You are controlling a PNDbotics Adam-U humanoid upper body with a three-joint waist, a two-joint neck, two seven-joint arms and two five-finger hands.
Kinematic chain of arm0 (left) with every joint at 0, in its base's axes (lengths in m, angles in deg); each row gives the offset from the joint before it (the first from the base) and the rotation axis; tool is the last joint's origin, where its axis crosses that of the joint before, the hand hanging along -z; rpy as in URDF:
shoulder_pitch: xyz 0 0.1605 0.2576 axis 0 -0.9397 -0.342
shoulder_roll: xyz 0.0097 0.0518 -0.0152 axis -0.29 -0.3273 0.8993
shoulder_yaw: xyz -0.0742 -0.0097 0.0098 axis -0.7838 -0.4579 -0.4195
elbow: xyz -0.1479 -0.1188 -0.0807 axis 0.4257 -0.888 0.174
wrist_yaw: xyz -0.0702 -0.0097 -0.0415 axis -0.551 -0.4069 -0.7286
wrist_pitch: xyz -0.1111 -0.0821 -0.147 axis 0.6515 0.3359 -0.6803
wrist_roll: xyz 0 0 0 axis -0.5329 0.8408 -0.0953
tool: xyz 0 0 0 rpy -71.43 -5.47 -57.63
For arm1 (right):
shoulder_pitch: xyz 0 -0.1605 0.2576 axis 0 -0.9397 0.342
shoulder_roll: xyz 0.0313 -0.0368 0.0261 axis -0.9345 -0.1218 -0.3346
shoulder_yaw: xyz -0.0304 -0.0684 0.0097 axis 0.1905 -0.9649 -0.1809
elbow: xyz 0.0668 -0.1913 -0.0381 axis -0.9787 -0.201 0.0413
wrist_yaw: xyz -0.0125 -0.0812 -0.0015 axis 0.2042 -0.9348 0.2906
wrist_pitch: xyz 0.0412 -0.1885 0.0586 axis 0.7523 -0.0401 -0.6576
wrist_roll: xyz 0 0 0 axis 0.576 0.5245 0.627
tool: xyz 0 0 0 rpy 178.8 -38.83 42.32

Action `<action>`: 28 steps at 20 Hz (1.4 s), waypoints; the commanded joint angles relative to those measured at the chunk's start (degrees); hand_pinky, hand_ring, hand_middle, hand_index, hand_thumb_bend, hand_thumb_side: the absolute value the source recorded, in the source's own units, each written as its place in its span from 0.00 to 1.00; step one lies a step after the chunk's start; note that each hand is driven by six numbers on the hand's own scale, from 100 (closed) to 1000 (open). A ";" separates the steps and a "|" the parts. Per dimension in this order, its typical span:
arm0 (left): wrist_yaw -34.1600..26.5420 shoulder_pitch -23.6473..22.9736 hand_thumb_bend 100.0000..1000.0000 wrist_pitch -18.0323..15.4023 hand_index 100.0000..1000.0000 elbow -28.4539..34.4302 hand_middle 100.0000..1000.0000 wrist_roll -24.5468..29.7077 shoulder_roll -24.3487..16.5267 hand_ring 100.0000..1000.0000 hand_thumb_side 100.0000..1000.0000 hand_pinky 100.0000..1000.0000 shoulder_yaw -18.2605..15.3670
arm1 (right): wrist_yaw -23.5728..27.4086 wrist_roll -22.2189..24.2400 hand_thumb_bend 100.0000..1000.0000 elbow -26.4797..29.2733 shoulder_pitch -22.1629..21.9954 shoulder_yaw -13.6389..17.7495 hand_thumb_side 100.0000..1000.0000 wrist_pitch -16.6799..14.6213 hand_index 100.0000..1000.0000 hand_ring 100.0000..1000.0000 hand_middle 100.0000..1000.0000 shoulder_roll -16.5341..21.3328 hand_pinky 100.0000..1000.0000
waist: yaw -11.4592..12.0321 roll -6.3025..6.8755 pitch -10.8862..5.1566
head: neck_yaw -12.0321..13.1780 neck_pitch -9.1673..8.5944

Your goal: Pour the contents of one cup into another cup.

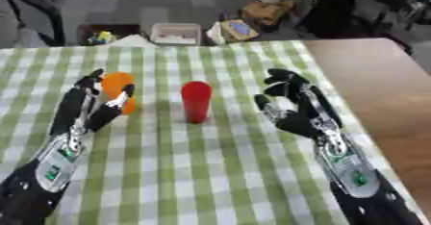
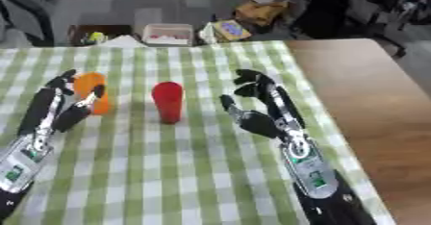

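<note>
**Two cups upright on the checked cloth, a hand at each side**

The left hand (image 1: 94,105) reaches in from the lower left, its black fingers and thumb stretched up and slightly spread around the orange cup (image 1: 119,92). The fingers lie along the cup's left side and the thumb crosses its right side, so the cup sits in the fork between them. Whether the fingers actually press on the cup or only frame it, the pictures do not settle; they look straight rather than curled, and the cup stands on the cloth, not lifted.

The right hand (image 2: 257,111) comes in from the lower right and holds nothing. Its fingers are relaxed and lightly bent, the palm turned toward the middle of the table, the thumb pointing left toward the red cup (image 2: 168,102). A clear strip of cloth lies between that thumb and the cup, so they are apart.

The red cup stands upright between the two hands, near the orange cup and just to its right, with a gap of cloth between the two. Both cups look like plain, tall tumblers; their contents cannot be made out.

Everything rests on a green-and-white checked tablecloth (image 1: 202,171), which covers most of the table. On the right the cloth ends and a bare wooden tabletop (image 1: 379,84) shows. Beyond the far edge, on the floor, lie a few boxes and other clutter too blurred to name.
</note>
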 commanded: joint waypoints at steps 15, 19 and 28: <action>2.59 2.15 0.44 1.59 0.96 -0.92 0.76 -0.20 -0.78 0.69 0.93 0.73 -0.72 | 0.43 0.43 0.27 0.99 1.23 0.23 0.21 -0.19 0.82 0.63 0.65 0.61 0.71 | -0.93 0.20 -0.19 | -0.25 -1.13; 2.34 2.21 0.38 0.94 0.95 -1.02 0.74 -0.11 -0.64 0.66 0.90 0.72 -0.58 | 0.50 0.45 0.26 0.97 1.27 0.24 0.21 -0.19 0.82 0.63 0.65 0.61 0.71 | -1.14 0.20 -0.08 | -0.21 -1.11; 2.37 1.93 0.28 -1.20 0.93 -1.50 0.65 2.87 -0.30 0.58 0.85 0.67 -0.08 | 0.55 0.52 0.26 0.97 1.32 0.27 0.21 -0.18 0.82 0.63 0.65 0.55 0.71 | -1.36 0.22 -0.14 | -0.32 -1.03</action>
